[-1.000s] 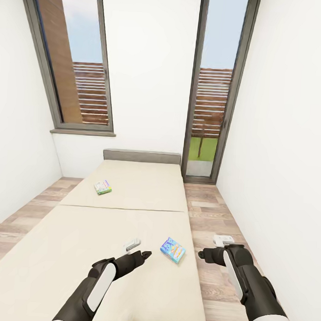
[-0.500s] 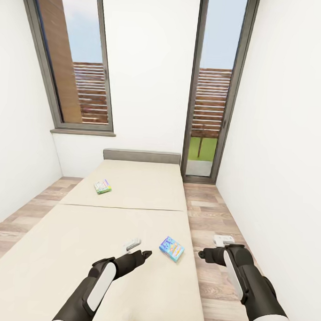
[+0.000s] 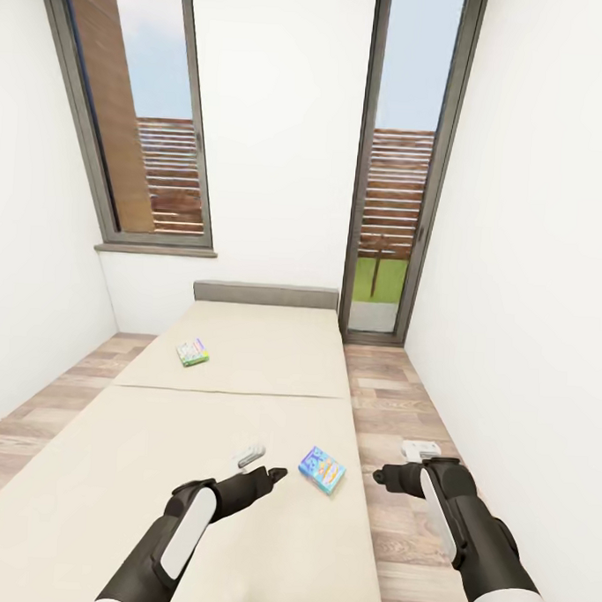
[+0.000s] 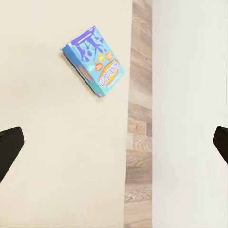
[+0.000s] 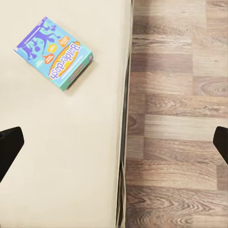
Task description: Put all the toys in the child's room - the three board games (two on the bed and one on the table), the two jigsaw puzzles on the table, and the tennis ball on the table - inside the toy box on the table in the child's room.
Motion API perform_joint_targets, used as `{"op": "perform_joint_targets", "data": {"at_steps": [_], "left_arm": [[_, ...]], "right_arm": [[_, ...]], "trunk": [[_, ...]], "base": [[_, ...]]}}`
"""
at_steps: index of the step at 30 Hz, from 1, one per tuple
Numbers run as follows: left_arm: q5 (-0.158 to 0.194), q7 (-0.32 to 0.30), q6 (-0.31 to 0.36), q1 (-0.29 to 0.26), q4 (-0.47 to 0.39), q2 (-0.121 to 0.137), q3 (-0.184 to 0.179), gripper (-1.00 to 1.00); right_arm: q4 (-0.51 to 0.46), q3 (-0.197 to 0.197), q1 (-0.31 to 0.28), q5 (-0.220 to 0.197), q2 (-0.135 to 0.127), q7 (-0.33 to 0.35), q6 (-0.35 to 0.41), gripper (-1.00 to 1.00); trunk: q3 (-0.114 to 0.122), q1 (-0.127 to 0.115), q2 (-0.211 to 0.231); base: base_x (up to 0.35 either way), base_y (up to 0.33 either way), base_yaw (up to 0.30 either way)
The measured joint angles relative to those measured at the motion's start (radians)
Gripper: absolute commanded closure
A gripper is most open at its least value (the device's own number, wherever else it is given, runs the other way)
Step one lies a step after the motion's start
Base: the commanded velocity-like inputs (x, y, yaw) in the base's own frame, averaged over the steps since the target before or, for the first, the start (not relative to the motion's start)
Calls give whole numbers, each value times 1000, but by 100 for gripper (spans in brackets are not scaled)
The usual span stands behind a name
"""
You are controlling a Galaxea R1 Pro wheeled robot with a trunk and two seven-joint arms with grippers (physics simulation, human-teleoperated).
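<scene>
Unmoved base noted: blue board game (image 3: 322, 469) still lies at the same spot on bed (image 3: 153, 434); left gripper (image 3: 276, 473) and right gripper (image 3: 377, 475) spread wide, empty.

The print on the far board game (image 3: 192, 352) is too small to be read, and the bed (image 3: 105, 503) is cut off by the lower edge.
</scene>
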Motion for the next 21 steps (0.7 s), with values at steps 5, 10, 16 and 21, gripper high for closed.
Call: {"op": "perform_joint_targets", "data": {"at_steps": [5, 10, 16, 21], "left_arm": [[12, 2, 8, 0, -4, 1, -1, -100], [16, 3, 12, -9, -5, 1, 0, -100], [19, 4, 42, -62, -3, 4, 4, -100], [19, 5, 89, -122, 3, 9, 14, -100]], "right_arm": [[1, -1, 0, 0, 0, 0, 0, -100], [2, -1, -1, 0, 0, 0, 0, -100], [0, -2, -1, 0, -1, 0, 0, -100], [-2, -2, -1, 0, -1, 0, 1, -100]], "trunk": [[16, -19, 35], [31, -38, 70], [50, -61, 112], [66, -81, 147]], "base": [[0, 0, 0], [0, 0, 0], [0, 0, 0], [0, 0, 0]]}}
